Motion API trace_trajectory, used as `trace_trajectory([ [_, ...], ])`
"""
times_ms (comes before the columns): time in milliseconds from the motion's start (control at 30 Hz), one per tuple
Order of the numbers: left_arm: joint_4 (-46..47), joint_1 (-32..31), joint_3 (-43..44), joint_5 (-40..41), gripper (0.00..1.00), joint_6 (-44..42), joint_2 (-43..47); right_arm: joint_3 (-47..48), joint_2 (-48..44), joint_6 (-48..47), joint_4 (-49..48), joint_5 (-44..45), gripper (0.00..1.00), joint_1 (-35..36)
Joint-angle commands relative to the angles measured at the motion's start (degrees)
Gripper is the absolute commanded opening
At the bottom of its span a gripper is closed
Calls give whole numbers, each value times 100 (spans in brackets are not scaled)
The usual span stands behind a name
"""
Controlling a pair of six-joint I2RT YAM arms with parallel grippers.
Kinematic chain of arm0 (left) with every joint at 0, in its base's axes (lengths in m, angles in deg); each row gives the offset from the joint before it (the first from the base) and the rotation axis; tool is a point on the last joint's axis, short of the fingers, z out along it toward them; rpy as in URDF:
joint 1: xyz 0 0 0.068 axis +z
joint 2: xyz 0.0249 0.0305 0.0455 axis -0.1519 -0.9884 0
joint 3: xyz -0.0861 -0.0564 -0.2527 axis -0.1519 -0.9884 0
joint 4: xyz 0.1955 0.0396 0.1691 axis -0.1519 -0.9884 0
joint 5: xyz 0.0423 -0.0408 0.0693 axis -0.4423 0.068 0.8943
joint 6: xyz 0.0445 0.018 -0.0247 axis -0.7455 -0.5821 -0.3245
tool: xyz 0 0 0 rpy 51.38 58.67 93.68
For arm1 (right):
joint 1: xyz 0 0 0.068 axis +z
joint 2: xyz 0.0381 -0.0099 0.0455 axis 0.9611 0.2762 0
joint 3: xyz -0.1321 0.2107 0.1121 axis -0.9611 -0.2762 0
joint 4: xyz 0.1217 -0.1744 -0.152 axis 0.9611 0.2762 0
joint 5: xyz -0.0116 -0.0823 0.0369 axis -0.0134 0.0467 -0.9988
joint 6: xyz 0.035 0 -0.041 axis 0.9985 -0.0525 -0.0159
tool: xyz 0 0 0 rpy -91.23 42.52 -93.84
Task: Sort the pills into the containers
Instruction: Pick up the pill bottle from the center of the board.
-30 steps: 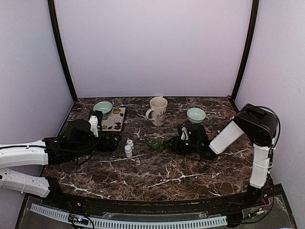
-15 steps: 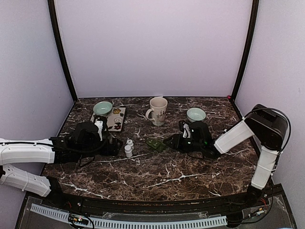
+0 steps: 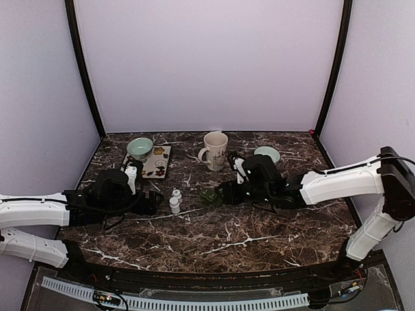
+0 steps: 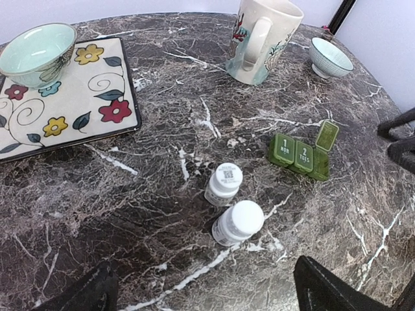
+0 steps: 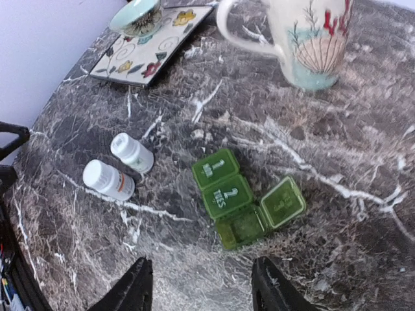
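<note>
Marble tabletop point(image 3: 227, 240) dark, veined. R gripper point(image 5: 201, 295) spread wide, hovered just right of green pill organizer point(image 5: 246, 197); 3rd lid open, prob. ready for filling. L gripper point(image 4: 207, 301) wide too, 2 white bottles point(image 4: 238, 220) just ahead, capped, within reach.

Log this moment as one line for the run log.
left end effector open, empty | right end effector open, empty, near green pill organizer | third lid up | white pill bottles not held

Lab booth: plain walls point(image 3: 207, 65), marble table point(image 3: 214, 240).
</note>
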Motion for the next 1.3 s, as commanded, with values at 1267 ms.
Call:
trace_trajectory([
  [1267, 547, -374, -1548, 414, 70, -88, 1185, 8653, 4320, -502, 6627, 405, 62, 1094],
])
